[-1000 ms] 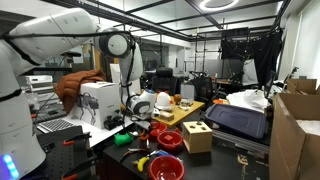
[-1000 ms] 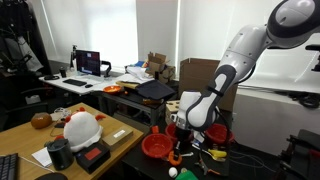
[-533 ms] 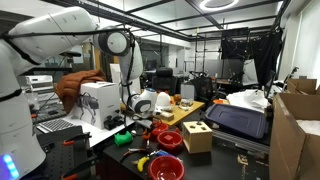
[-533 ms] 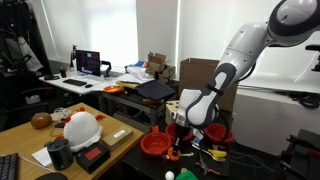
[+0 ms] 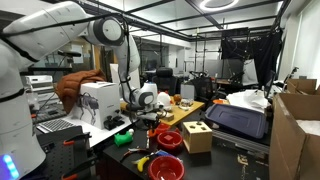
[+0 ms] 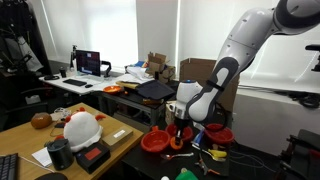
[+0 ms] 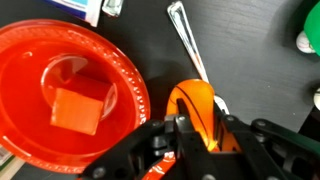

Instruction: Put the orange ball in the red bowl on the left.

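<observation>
Bottom centre of the wrist view, the gripper [image 7: 200,126] pinches the orange ball [image 7: 192,100], not yet over the red bowl [image 7: 25,100] at left.

A metal spoon [image 7: 185,38] lies on the dark table [image 7: 250,40], which also holds a wooden box [image 5: 197,136].

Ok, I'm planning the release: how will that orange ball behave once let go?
Being round, the orange ball will probably roll until the sloped red bowl catches it. It is squashed in the gripper, so it is likely fairly soft.
</observation>
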